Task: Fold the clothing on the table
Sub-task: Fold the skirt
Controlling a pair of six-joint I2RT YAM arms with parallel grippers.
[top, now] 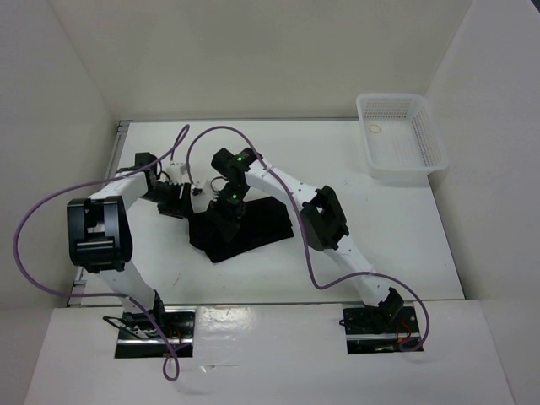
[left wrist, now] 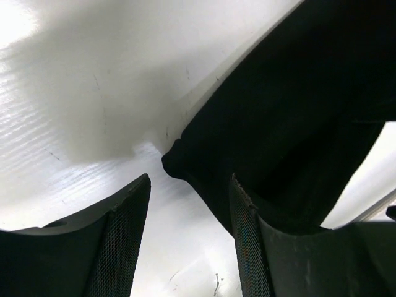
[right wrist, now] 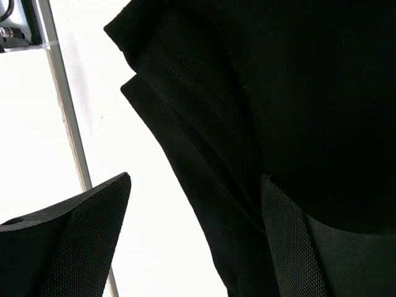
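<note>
Hovering at the clothing's [top: 257, 226] left edge on the bench [top: 388, 228], left end effector [left wrist: 189, 185] and right end effector [right wrist: 195, 180] stand spread.

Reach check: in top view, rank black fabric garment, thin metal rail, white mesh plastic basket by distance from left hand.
1. Black fabric garment, at the left hand.
2. Thin metal rail, left edge.
3. White mesh plastic basket, far right.
</note>
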